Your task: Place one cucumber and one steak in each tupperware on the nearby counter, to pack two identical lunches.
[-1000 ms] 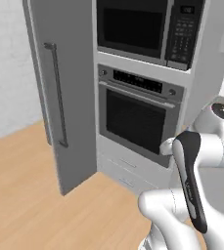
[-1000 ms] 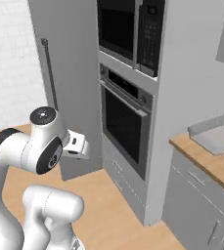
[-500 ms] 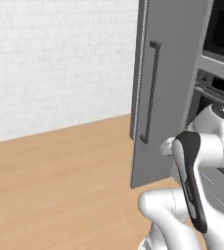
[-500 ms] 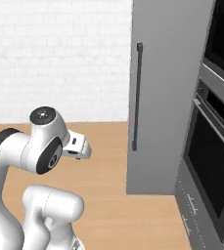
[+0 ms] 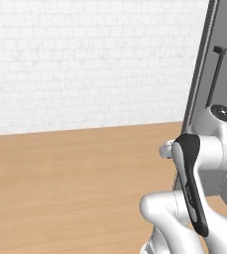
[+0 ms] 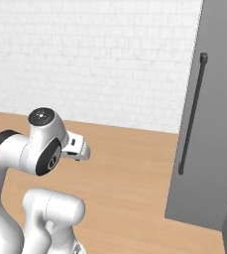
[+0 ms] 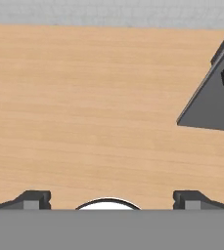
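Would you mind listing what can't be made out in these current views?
- Grey tall cabinet: cut off by the right edge in both base views, and by the right edge in the hand view.
- Gripper: in the hand view, just the tips of its open fingers rise above the bottom band.
- Cabinet handle: its lower end sits behind the arm in the left base view.

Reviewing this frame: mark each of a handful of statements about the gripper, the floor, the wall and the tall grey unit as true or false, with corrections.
1. The gripper is open with nothing between its fingertips. True.
2. The floor is dark tile. False: it is light wood.
3. The tall grey cabinet carries a long vertical dark handle. True.
4. The wall behind is white brick. True.
5. A grey box sits on the floor ahead of the gripper. False: the hand view shows bare wood floor there.
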Tool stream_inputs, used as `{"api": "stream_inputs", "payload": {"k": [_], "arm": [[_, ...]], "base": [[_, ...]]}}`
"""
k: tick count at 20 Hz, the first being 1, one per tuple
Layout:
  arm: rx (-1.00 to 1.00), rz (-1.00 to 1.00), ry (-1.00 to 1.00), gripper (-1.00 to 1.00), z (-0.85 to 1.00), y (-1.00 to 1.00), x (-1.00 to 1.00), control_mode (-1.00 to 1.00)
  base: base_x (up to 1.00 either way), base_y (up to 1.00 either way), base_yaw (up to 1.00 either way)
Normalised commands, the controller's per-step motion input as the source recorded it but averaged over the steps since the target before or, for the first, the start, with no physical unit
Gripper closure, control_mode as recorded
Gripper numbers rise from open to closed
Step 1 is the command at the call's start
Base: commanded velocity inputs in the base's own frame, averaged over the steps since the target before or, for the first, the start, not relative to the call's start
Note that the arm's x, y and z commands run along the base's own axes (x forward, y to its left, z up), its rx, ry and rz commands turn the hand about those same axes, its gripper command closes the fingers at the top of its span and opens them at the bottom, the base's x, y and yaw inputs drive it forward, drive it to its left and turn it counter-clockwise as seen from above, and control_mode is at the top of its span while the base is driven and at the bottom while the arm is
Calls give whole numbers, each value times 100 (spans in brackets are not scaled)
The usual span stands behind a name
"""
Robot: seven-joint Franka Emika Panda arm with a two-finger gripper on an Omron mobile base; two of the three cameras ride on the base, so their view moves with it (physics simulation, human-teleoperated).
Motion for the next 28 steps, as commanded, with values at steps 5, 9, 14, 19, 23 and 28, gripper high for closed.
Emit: {"api": "stream_inputs", "payload": {"k": [5,9,14,19,23,28], "arm": [[0,0,0,-100,0,0,0,100],[0,0,0,-100,0,0,0,100],[0,0,0,-100,0,0,0,100],[0,0,0,-100,0,0,0,100],[0,0,0,-100,0,0,0,100],[0,0,0,-100,0,0,0,100]], "base": [[100,68,1],[100,84,-8],[100,19,15],[93,-9,37],[100,17,14],[100,73,-23]]}}
